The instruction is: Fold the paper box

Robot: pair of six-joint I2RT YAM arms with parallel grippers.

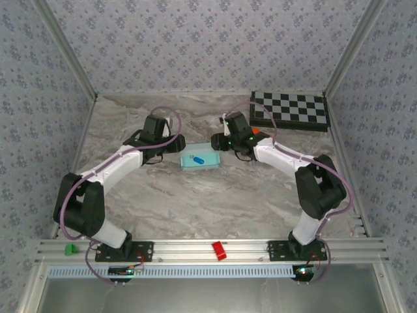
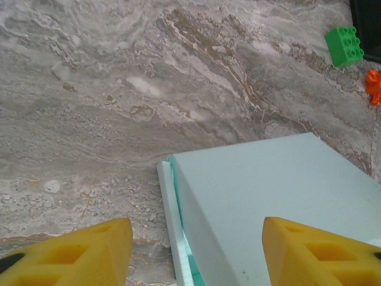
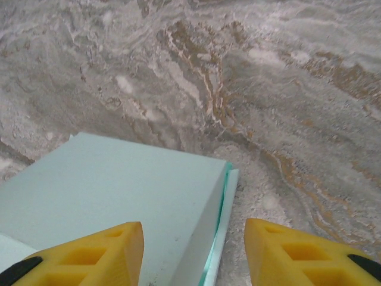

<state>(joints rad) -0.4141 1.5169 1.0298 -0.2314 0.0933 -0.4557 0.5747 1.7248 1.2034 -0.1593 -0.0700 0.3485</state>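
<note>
Left gripper (image 2: pixel 196 238): jaws spread wide, gripping nothing, either side of the paper box (image 2: pixel 268 185) edge at bottom of frame. Right gripper (image 3: pixel 193 232): same deal, jaws apart over the opposite end. Touching the card? Can't tell tbh. Box lies mid tabletop (image 1: pixel 215 202) btw both arms, checkerboard (image 1: pixel 290 111) upper right.

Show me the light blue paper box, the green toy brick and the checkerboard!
Light blue paper box (image 1: pixel 208 163): top external view, its flat top.
Green plastic toy brick (image 2: pixel 344 45): left wrist view, its middle.
Black-and-white checkerboard (image 1: pixel 290 111): top external view, its middle.
</note>
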